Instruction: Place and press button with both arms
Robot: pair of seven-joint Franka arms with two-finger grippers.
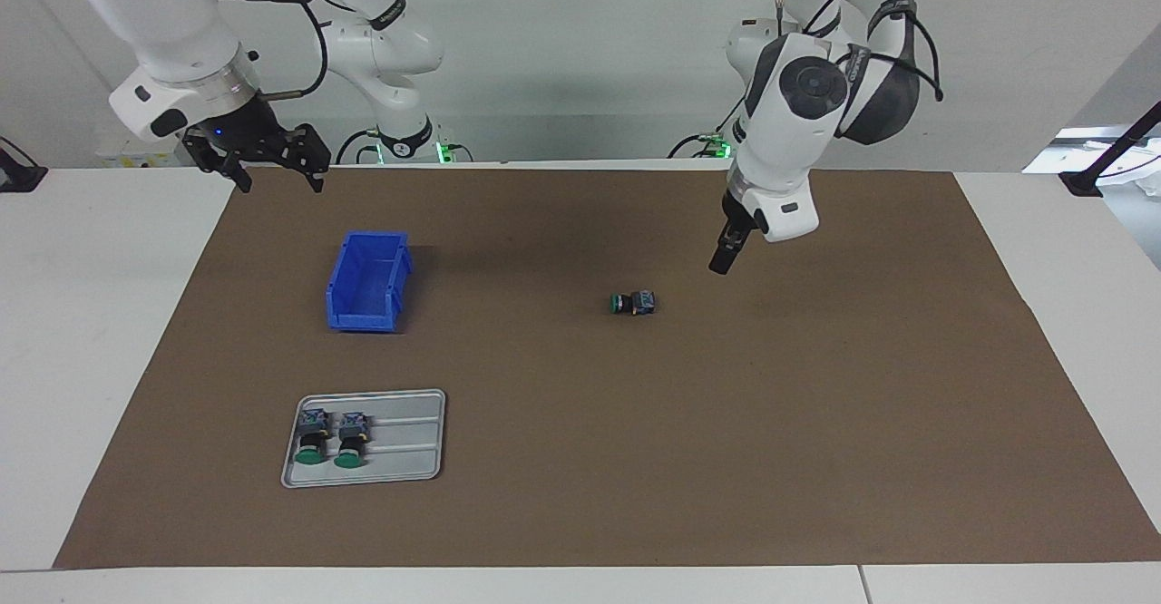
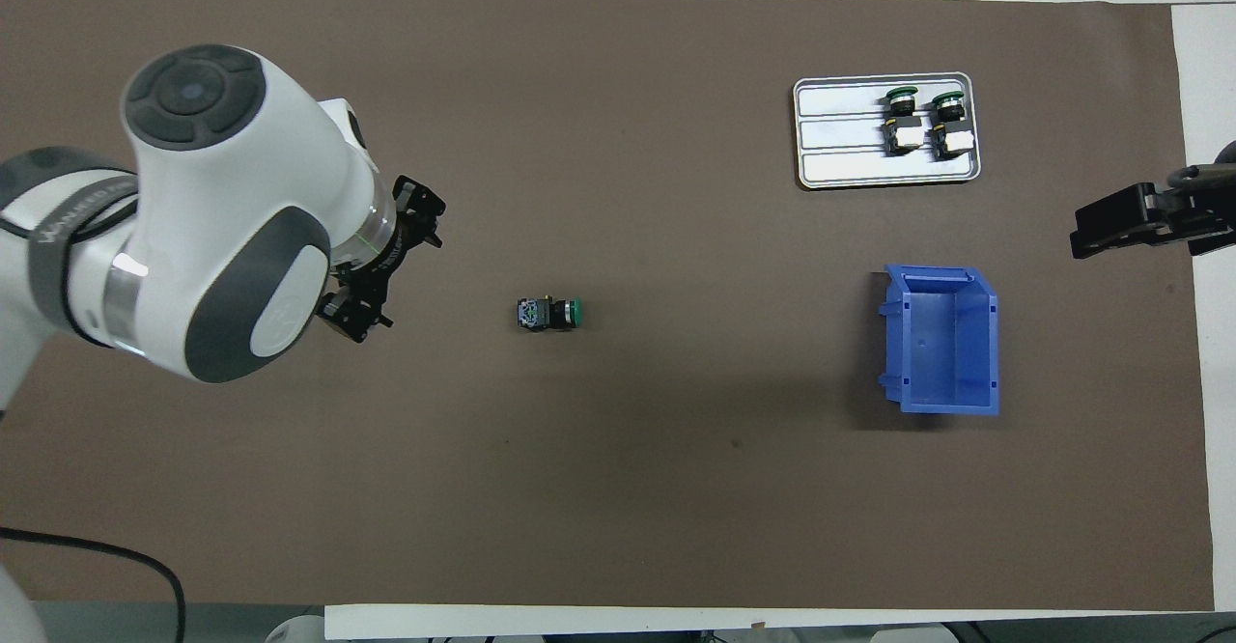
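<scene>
The left gripper (image 1: 726,255) hung wide open and empty over the mat, near the button (image 1: 633,303), which lay on its side mid-table. A slanted pinch might have rolled it away. The right gripper (image 1: 257,155) waited open near the blue bin (image 1: 367,282).

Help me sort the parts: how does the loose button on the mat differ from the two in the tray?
The loose button lies alone on the brown mat; the tray buttons sit side by side in the grey tray, farther from the robots. Its cap points toward the right arm's end; theirs point away from the robots. All have green caps.
</scene>
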